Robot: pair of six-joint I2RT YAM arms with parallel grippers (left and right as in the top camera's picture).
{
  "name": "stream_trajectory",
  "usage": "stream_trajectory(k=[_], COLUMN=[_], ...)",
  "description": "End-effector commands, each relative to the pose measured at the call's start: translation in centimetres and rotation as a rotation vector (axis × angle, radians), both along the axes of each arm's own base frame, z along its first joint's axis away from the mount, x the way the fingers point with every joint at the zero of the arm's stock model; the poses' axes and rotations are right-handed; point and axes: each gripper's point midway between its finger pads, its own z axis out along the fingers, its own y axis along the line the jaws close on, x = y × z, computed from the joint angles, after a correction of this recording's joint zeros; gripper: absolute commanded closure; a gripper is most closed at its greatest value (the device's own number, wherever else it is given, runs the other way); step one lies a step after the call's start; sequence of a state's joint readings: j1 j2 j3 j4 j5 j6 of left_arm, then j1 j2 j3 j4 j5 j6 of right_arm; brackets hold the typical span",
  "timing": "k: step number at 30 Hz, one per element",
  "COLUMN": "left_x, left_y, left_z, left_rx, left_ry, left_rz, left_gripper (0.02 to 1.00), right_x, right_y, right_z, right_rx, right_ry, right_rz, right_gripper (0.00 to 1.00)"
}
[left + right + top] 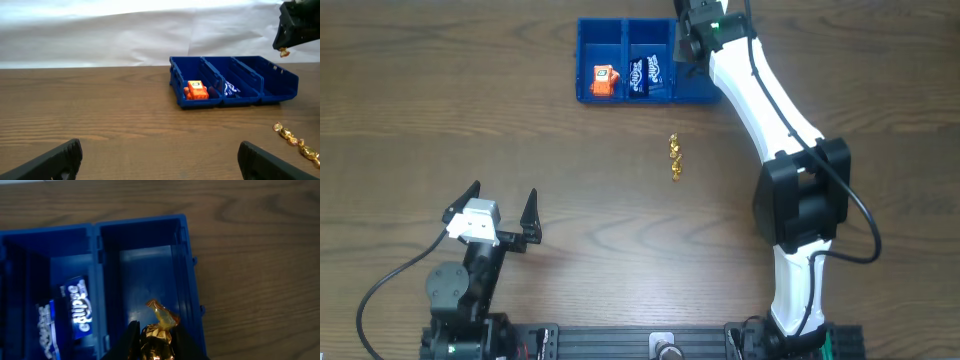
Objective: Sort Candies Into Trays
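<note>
The right jaws are clamped on a gold-wrapped candy (159,330) over the empty compartment of the blue tray (287,85); the left jaws are spread apart.

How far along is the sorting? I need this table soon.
Done: orange candy and blue candies sit in separate compartments of the tray. In hand: right gripper holds a gold candy over the third compartment. Left: gold candies on the table.

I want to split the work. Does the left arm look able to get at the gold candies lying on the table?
Probably yes: its fingers stand open, bare table lies between them and the gold candies, and the right arm is away over the tray.
</note>
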State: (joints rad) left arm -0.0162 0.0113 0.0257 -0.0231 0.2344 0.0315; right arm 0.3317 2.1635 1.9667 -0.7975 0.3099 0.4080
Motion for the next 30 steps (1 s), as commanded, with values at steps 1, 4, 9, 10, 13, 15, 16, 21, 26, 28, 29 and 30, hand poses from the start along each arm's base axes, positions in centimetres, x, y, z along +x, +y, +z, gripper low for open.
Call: stream_trajectory(k=[1, 4, 9, 10, 13, 15, 16, 21, 26, 28, 29, 30], left_x=[-0.1, -0.1, -0.1, -0.1, -0.1, -0.1, -0.1, -0.1, -0.1, -0.1, -0.1, -0.1], left_y=[-0.5, -0.4, -0.5, -0.5, -0.4, -0.4, -0.4, -0.4, -0.5, -0.4, -0.4, -0.5], left_z=[-1.7, -1.7, -1.7, -1.7, -1.7, -1.7, -1.7, -1.7, -1.7, -1.7, -1.7, -1.7], left_rx=[0.012, 0.012, 0.012, 0.012, 0.012, 0.012, 0.012, 0.012, 0.012, 0.012, 0.012, 0.012], left_ry=[0.044, 0.044, 0.044, 0.044, 0.044, 0.044, 0.044, 0.044, 0.044, 0.044, 0.044, 0.044], left_rz=[-0.027, -0.026, -0.027, -0.027, -0.026, -0.026, -0.026, -0.026, -0.027, -0.026, -0.026, -0.027], left_gripper=[0.018, 0.02, 0.02, 0.02, 0.02, 0.02, 0.02, 0.02, 0.02, 0.02, 0.02, 0.02], right_x=[0.3, 0.3, 0.3, 0.4, 0.5, 0.5, 0.5, -1.0, -9.1, -12.7, -13.9, -14.9], right_y=[-0.4, -0.4, -0.4, -0.3, 0.1, 0.4, 0.5, 0.8, 3.0, 4.4, 5.1, 5.7], right_z=[-0.4, -1.7, -3.4, -3.4, -3.4, -3.4, -3.3, 4.1, 10.0, 7.7, 6.4, 4.8], right_rx=[-0.012, -0.019, -0.029, -0.028, -0.012, 0.004, 0.005, 0.039, 0.054, 0.055, 0.061, 0.07], right_ry=[0.002, 0.024, 0.055, 0.051, 0.05, 0.052, 0.05, -0.033, 0.023, 0.14, 0.193, 0.247], right_rz=[0.005, 0.005, 0.005, 0.005, 0.015, 0.026, 0.027, 0.045, 0.096, 0.086, 0.103, 0.125], right_gripper=[0.89, 0.89, 0.858, 0.825, 0.483, 0.275, 0.08, 0.001, 0.001, 0.001, 0.001, 0.001])
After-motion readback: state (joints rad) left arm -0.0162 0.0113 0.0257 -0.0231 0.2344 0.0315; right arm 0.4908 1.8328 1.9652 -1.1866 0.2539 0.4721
